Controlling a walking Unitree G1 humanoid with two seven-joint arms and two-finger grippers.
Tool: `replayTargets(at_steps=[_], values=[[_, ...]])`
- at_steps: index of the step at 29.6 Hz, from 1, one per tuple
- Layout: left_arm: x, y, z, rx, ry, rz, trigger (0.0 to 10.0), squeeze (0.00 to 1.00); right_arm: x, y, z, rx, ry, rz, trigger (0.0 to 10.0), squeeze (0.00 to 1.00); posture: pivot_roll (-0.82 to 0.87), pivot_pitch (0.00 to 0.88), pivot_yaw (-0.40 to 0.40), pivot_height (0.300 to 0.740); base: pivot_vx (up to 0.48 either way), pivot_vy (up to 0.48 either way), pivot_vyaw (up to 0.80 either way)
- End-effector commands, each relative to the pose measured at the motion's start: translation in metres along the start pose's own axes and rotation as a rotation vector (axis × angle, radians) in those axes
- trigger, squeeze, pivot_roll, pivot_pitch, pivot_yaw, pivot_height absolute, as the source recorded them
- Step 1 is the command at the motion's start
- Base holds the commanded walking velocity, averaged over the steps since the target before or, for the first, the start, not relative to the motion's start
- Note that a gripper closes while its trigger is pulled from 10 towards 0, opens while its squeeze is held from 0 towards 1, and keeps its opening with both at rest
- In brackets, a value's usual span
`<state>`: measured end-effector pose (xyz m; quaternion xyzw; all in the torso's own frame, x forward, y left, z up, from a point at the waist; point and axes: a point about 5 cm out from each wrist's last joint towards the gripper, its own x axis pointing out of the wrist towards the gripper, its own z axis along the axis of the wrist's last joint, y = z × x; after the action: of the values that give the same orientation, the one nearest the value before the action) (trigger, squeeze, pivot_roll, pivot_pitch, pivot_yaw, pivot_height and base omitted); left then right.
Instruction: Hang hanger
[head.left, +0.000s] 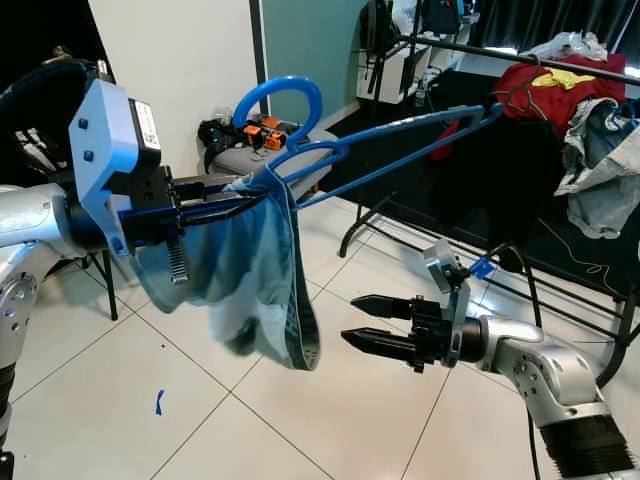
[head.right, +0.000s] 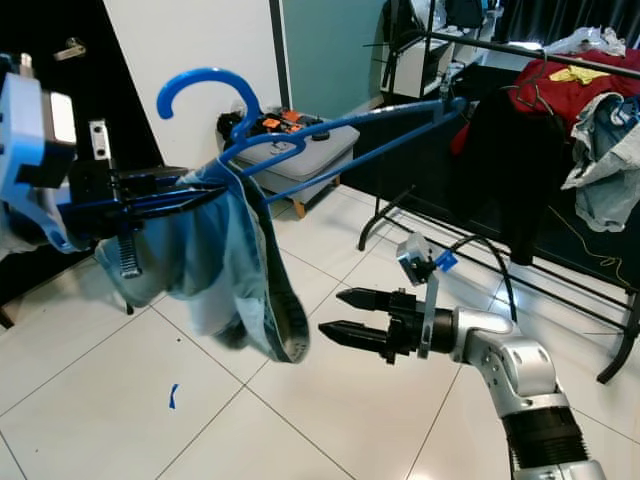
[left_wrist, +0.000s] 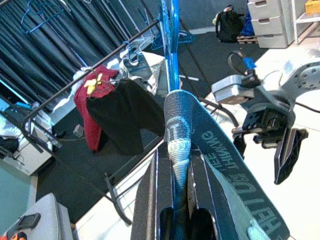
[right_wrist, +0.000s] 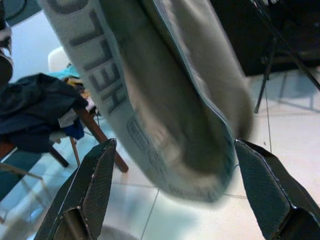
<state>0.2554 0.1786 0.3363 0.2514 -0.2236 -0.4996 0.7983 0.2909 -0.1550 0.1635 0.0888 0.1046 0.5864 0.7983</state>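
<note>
Currently mid-carry: left gripper (head.left: 215, 205), jaws pinching the blue hanger (head.left: 330, 150) with jeans (head.left: 240, 280) draped over it, holds it well short of the rack (head.left: 520, 55). Right gripper (head.left: 365, 322), jaws spread, sits just beside the jeans' hem. Next, likely: move the right gripper in and take hold of the hem.

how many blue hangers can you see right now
3, perhaps more hidden among the clothes: one blue hanger with a garment, held by the left gripper; one on the rack rail; one hanging high by the curtain.

garment (head.left: 240, 275) on hanger (head.left: 330, 150)
</note>
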Motion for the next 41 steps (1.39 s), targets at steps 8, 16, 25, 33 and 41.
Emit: replayTargets(at_steps=[8,16,25,33,41], values=[[0.004,0.0,0.011,0.02,-0.058,-0.024,10.0,0.0,0.008,-0.02,0.002,-0.05,0.026,-0.14,10.0,0.0,-0.06,0.019,0.026,0.74,0.0,0.0,0.0],[0.008,0.002,0.019,0.054,-0.085,-0.018,10.0,0.0,0.008,-0.02,-0.007,-0.072,0.101,-0.172,10.0,0.0,-0.07,0.017,0.028,0.74,0.0,0.0,0.0],[0.012,0.006,0.031,0.096,-0.129,0.013,10.0,0.0,0.018,-0.009,-0.024,-0.07,0.191,-0.082,10.0,0.0,-0.06,0.02,0.028,0.74,0.0,0.0,0.0],[0.013,0.007,0.031,0.105,-0.13,0.033,10.0,0.0,0.028,-0.008,-0.023,-0.062,0.151,-0.089,10.0,0.0,-0.06,0.023,0.031,0.74,0.0,0.0,0.0],[0.01,0.013,0.023,0.122,-0.073,0.07,10.0,0.0,0.022,-0.016,-0.016,-0.044,0.114,-0.153,0.0,0.0,-0.07,0.027,0.031,0.74,0.0,0.0,0.0]])
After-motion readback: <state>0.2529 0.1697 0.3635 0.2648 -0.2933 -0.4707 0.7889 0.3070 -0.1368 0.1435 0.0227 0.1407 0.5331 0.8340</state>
